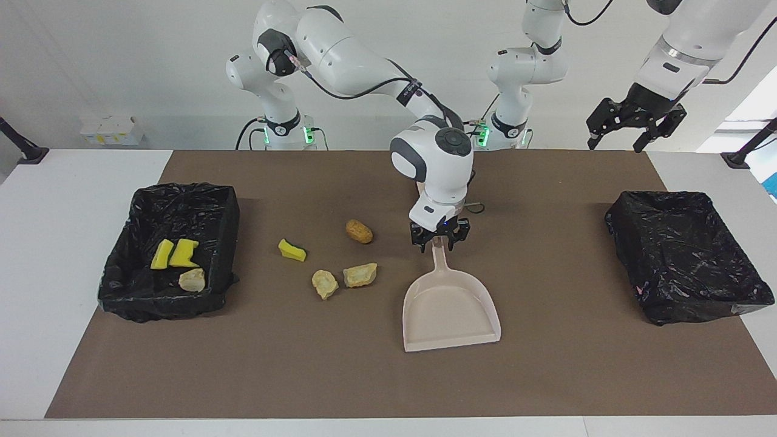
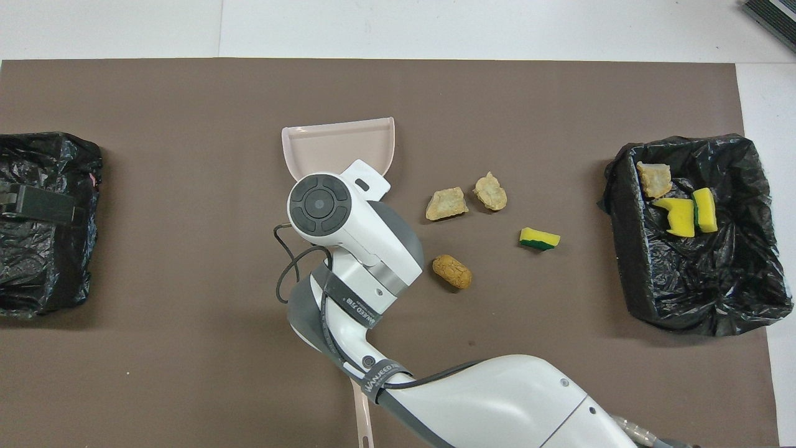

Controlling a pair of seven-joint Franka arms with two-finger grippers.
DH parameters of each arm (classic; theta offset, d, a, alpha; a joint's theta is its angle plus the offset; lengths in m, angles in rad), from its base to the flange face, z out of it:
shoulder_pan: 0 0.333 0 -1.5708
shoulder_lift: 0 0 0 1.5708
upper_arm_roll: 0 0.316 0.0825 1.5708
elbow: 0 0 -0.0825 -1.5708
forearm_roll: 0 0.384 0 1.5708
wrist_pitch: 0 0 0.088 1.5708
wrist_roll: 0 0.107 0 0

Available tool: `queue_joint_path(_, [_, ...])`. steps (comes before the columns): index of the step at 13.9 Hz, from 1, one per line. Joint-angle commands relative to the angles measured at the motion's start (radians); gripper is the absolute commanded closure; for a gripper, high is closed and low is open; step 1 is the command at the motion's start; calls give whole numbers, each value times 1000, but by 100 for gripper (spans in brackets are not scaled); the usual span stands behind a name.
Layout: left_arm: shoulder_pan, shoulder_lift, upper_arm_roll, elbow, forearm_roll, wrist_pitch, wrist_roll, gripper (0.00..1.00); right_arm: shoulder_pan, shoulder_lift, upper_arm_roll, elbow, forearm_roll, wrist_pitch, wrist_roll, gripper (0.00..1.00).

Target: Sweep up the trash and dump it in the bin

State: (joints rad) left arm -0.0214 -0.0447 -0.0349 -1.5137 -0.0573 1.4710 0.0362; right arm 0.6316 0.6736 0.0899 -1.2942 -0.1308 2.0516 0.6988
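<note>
The beige dustpan (image 1: pixel 452 306) lies flat on the brown mat, handle toward the robots. My right gripper (image 1: pixel 438 241) stands at the handle with its fingers on either side of it, apart. The right arm hides most of the handle in the overhead view, where only the pan (image 2: pixel 339 146) and the handle's end show. Beside the pan, toward the right arm's end, lie a brown oval lump (image 1: pixel 359 231), a yellow-green sponge wedge (image 1: pixel 292 250) and two beige lumps (image 1: pixel 325 283) (image 1: pixel 360 274). My left gripper (image 1: pixel 634 127) hangs open, high over the table's edge at the left arm's end.
A black-lined bin (image 1: pixel 182 194) at the right arm's end holds two sponge wedges (image 1: pixel 173 254) and a beige lump (image 1: pixel 192 280). A second black-lined bin (image 1: pixel 680 255) stands at the left arm's end. A beige strip (image 2: pixel 364 417) shows under the right arm; it is the end of the dustpan's handle.
</note>
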Motion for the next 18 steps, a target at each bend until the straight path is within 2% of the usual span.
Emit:
queue_joint_path(1, [5,-20,0,-16,7,-14,-2,0,-32,-55,-2,-10,-15,-40,8,0])
queue_joint_path(5, [8,-26,1,-22,7,-23,-12,0,-137,-143,8,-13,8,-92,-53,0])
queue_joint_path(7, [-5,-24,0,-23,7,3,-12,0,-205,-181,8,-13,10,-172,-230,0])
queue_joint_path(12, [-40,-1,-10,-40,7,87,-16,0,-355,-235,8,-10,42,-247,-522,0])
queue_joint_path(18, [-182,129,-10,-42,7,290,-143,0,-501,-299,1,-11,20,-356,-726,0])
